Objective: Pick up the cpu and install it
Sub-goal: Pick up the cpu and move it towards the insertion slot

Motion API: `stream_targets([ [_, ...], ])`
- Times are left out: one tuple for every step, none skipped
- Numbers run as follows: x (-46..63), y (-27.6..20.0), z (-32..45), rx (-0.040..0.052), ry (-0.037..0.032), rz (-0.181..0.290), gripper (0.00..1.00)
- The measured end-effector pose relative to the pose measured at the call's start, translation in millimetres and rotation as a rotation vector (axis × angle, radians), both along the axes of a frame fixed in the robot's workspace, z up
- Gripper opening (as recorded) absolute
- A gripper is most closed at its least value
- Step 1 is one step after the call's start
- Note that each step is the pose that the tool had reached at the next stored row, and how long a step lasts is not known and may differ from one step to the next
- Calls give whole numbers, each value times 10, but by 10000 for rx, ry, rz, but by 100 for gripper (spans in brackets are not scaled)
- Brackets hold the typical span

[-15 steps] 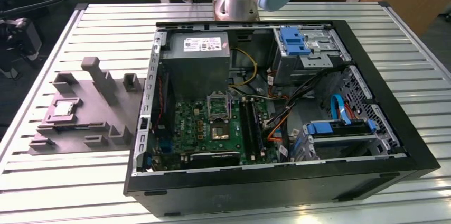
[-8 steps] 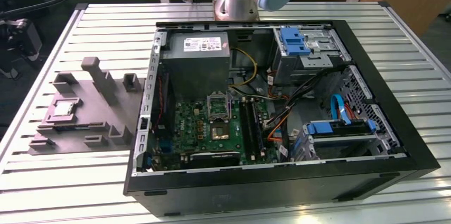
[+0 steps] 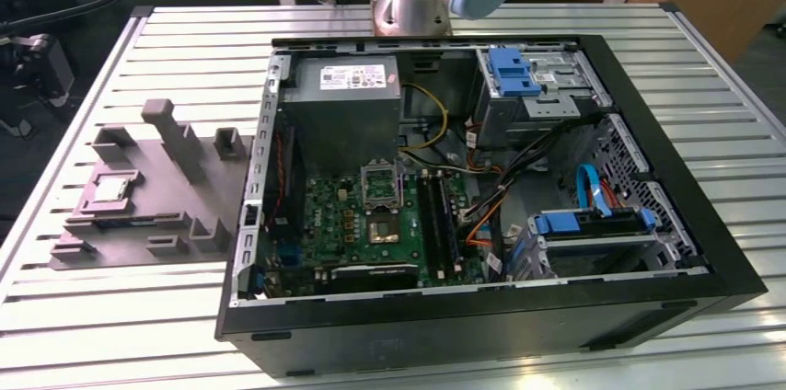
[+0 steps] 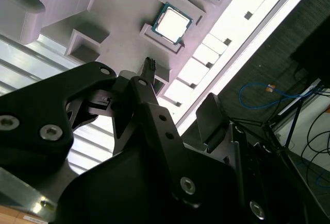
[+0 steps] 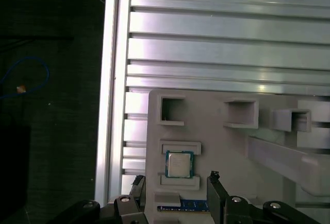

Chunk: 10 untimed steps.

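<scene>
Spread wide and empty, the gripper [image 5: 175, 180] is held over the grey tray [image 5: 232, 147]. The cpu [image 5: 179, 163] is seated flat in a recess of that tray, untouched. The pick-up step is judged to be in hand; a square descent astride the cpu's edges is called for.

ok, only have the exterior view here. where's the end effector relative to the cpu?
Observer: Over the grey holder. In the first wrist view the end effector is aimed at the cpu.
Operator: open or shut?
Observer: Open. The fingertips are spread wider than the cpu, and nothing is held.
Operator: touching it?
Observer: No. In the second wrist view the cpu sits in its recess, apart from the fingertips.
</scene>
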<state>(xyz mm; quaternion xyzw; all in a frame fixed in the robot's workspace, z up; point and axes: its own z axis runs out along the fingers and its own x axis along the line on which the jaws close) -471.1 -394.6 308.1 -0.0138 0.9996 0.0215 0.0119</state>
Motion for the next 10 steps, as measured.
stream_targets([
  [0, 0, -2, 0, 0, 0, 59],
  [0, 0, -29, 0, 0, 0, 59],
  [0, 0, -32, 0, 0, 0, 59],
  [0, 0, -34, 1, -1, 0, 59],
  [0, 0, -35, 0, -1, 0, 59],
  [0, 0, -37, 0, -1, 0, 59],
  [0, 0, -40, 0, -2, 0, 59],
  [0, 0, -43, 0, -1, 0, 59],
  [0, 0, -47, 1, -2, -1, 59],
  [-1, -2, -50, 0, 0, -2, 59],
])
